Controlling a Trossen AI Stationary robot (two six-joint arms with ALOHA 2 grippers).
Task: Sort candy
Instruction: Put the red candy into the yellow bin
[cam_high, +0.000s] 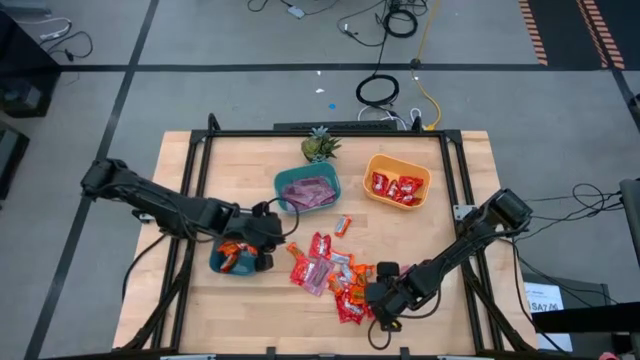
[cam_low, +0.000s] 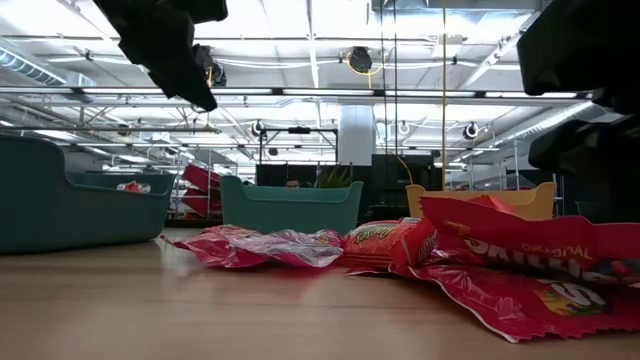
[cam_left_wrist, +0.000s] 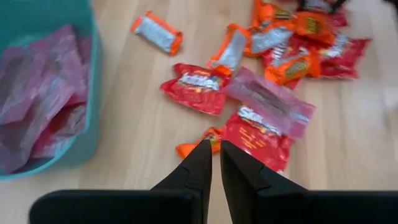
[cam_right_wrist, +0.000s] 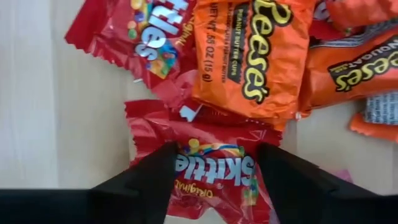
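Many wrapped candies (cam_high: 330, 272) in red, orange and pink lie in a loose pile on the wooden table, near its front middle. My right gripper (cam_high: 383, 303) is open and low over the pile's right end. In the right wrist view its fingers (cam_right_wrist: 163, 177) stand on either side of a red Skittles packet (cam_right_wrist: 211, 163) that lies flat; whether they touch it I cannot tell. My left gripper (cam_left_wrist: 216, 155) is slightly open and empty. It hangs left of the pile (cam_left_wrist: 261, 99), beside the front-left teal bowl (cam_high: 235, 260).
A teal bowl (cam_high: 308, 190) with pink candies and an orange bowl (cam_high: 397, 182) with red candies stand at the back. The front-left teal bowl holds orange candies. A small green plant (cam_high: 319, 146) stands behind them. One orange candy (cam_high: 343, 225) lies apart from the pile.
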